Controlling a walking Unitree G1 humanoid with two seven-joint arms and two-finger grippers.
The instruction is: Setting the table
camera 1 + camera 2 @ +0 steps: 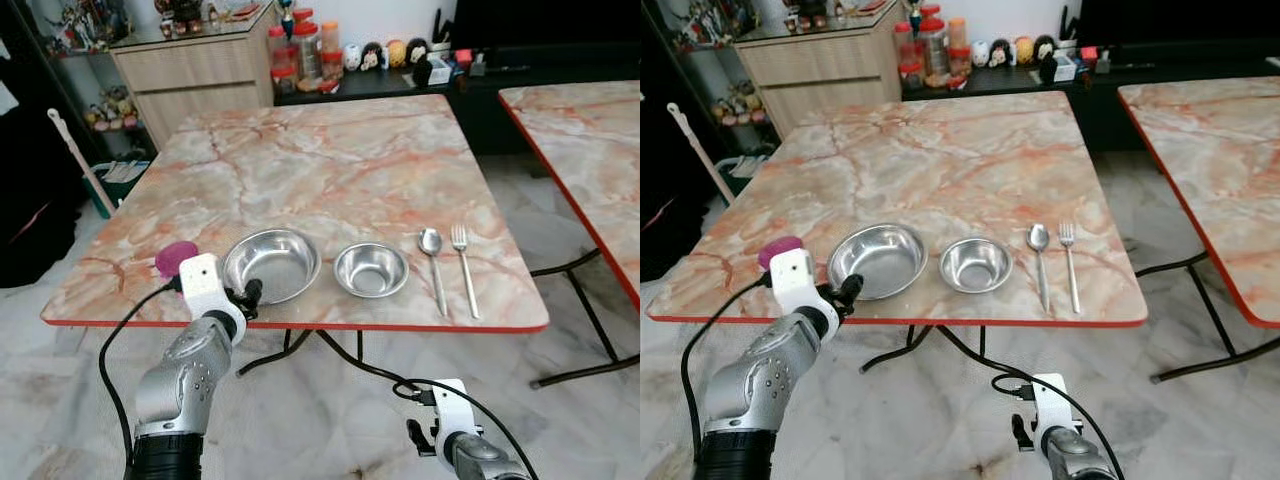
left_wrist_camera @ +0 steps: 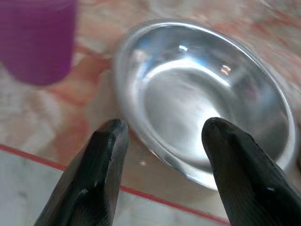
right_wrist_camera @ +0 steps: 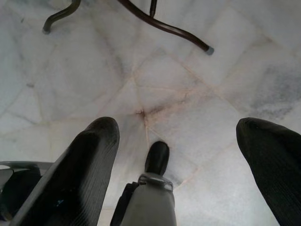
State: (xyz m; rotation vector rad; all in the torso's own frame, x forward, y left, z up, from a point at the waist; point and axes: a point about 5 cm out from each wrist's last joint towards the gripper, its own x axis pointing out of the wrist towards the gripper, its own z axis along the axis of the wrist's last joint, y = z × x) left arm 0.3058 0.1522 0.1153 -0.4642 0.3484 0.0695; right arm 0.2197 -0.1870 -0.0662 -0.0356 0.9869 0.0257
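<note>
Now the left gripper (image 2: 162, 132) is at the near edge of the marble table (image 1: 330, 165), in the lower left of the head views. Its two black fingers (image 2: 101, 165) stand apart with a moderate gap and hold nothing. In the left wrist view the fingertips are just before the near rim of the large steel bowl (image 1: 271, 264); whether one of them touches the rim cannot be told. The red edge of the table passes under the fingers.

The large steel bowl stands upright and is empty, in the lower middle of the left eye view. Just to its left, partly hidden behind the white wrist camera, is a purple cup (image 1: 176, 258). It appears blurred in the upper left corner of the left wrist view. To the right of the large bowl, near but apart from it, stands a small steel bowl (image 1: 371, 270), also upright and empty. Further right lie a spoon (image 1: 433, 262) and a fork (image 1: 464, 265), side by side, not touching, with the handles toward the near edge of the table.

The right gripper (image 3: 176, 141) hangs low in the lower right of the head views, under the level of the table. Its fingers are wide apart and empty, and they point down at the pale marble floor (image 3: 188, 80), where a dark curved table leg (image 3: 160, 26) crosses the upper part of the right wrist view.

At the right side of the frame stands a second marble table (image 1: 590, 140), and at the upper left a wooden cabinet (image 1: 195, 70).
</note>
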